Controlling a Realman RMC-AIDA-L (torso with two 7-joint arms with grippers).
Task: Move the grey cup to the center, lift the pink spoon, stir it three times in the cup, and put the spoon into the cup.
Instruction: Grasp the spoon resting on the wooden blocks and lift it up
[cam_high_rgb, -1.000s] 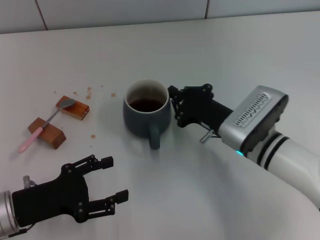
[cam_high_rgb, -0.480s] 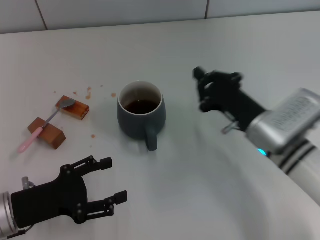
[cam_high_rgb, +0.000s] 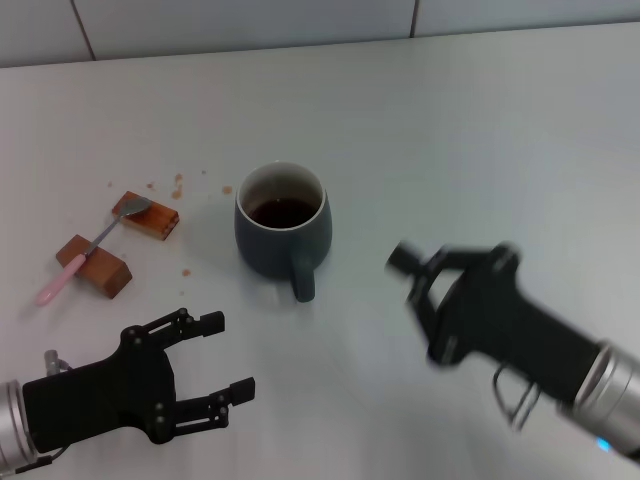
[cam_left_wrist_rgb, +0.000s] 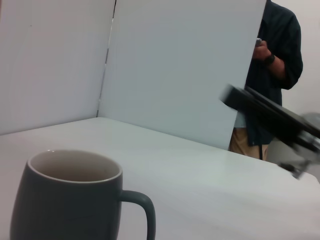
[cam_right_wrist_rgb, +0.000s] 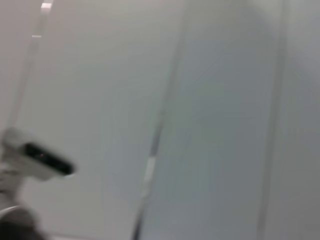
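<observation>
Nearby: pink spoon (cam_high_rgb: 92, 245) across two brown blocks (cam_high_rgb: 120, 240), left of grey cup (cam_high_rgb: 283, 228); left claw (cam_high_rgb: 215, 372) open, right claw (cam_high_rgb: 425, 275) unclear.

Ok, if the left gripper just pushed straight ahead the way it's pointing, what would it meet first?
Probably the grey cup: the left gripper is open and points that way, with bare table between; the left wrist view shows the cup ahead.

The black right gripper (cam_high_rgb: 440, 300) is smearing into motion blur, so its jaws aren't readable. The rounded dark grey-teal ceramic mug (cam_left_wrist_rgb: 65, 200) is getting cut off along the frame's lower edge in the left wrist view. The right wrist view is showing blurry pale panels and a blurred white-and-black robot part.
</observation>
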